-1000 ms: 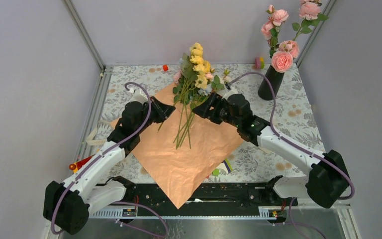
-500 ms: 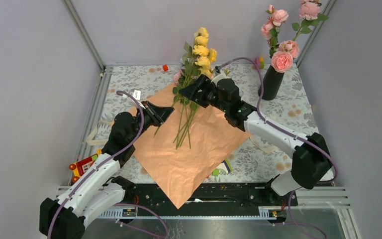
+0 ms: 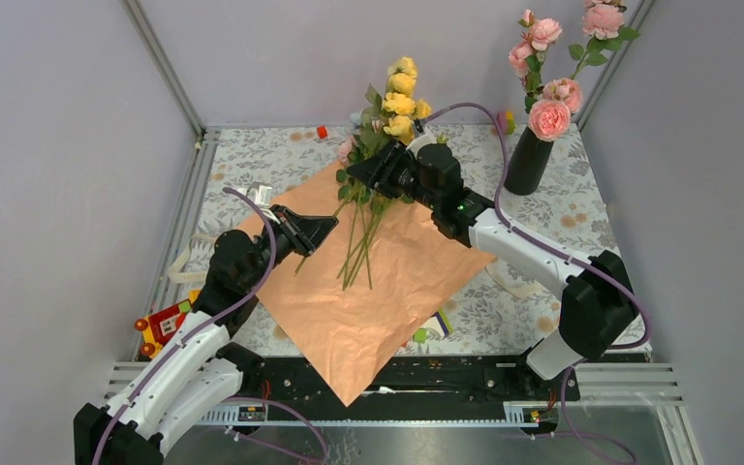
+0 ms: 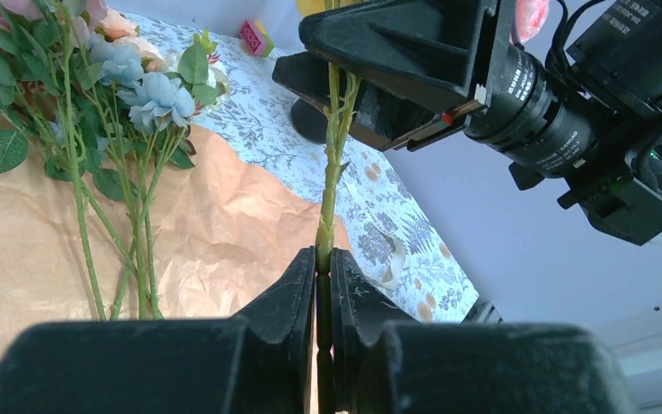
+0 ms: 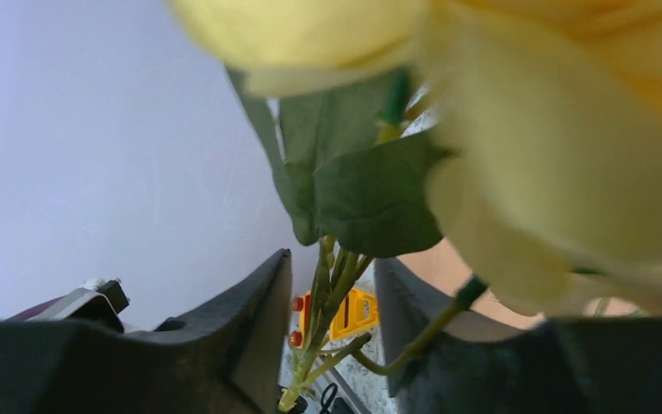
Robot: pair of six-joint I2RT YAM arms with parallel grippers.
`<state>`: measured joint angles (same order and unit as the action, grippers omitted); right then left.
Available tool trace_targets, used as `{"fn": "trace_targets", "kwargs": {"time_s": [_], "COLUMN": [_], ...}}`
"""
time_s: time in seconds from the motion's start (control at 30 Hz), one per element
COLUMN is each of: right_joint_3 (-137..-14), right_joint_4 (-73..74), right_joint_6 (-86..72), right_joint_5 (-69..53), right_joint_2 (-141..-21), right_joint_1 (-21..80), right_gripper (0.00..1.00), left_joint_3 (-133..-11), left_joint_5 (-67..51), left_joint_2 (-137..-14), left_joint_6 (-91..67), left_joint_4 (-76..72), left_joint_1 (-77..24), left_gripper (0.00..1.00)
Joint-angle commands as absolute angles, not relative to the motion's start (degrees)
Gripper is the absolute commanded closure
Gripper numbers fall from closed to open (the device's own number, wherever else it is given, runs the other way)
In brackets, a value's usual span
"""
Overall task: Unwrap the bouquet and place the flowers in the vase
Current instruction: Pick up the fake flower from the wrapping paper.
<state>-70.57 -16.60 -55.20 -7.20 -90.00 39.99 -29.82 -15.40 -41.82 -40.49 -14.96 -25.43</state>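
Note:
A sprig of yellow flowers (image 3: 402, 97) stands tilted above the back of the unfolded peach paper (image 3: 368, 300). My left gripper (image 3: 322, 225) is shut on the lower end of its green stem (image 4: 334, 155), which sits pinched between the fingertips of that gripper (image 4: 322, 252). My right gripper (image 3: 360, 172) is higher up the same stem; its jaws (image 5: 332, 267) stand open, with a gap on each side of the stem. The other flowers (image 4: 151, 90) lie on the paper, stems (image 3: 358, 247) pointing toward me. The black vase (image 3: 526, 160) at the back right holds tall pink roses (image 3: 549, 118).
A red and yellow toy (image 3: 160, 320) and loose ribbon (image 3: 179, 271) lie at the table's left edge. More ribbon (image 3: 513, 281) lies right of the paper. A small orange block (image 3: 322, 131) and a pink-green toy (image 3: 505, 122) sit by the back wall.
The yellow sprig rose more upright. My right gripper moved left and back onto its upper stem and its jaws narrowed. The left arm rose a little, still gripping the stem.

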Motion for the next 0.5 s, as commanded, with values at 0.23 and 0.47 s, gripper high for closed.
{"fn": "trace_targets", "kwargs": {"time_s": [0.23,0.47], "right_joint_3": [-73.78,-71.96], "right_joint_4": [-20.73,-20.67], "right_joint_6": [-49.07,-37.92], "right_joint_5": [-9.81,-9.43], "right_joint_2": [-88.25,-83.01], "right_joint_1": [40.20,41.19], "right_gripper": [0.91,1.00], "left_joint_3": [-31.00,-33.96], "left_joint_5": [-19.63,-14.41], "left_joint_2": [-41.62,-42.54], "left_joint_6": [-37.33,-35.95], "left_joint_4": [-16.44,-9.71], "left_joint_1": [-25.14,-25.09], "left_gripper": [1.00,0.51]}}
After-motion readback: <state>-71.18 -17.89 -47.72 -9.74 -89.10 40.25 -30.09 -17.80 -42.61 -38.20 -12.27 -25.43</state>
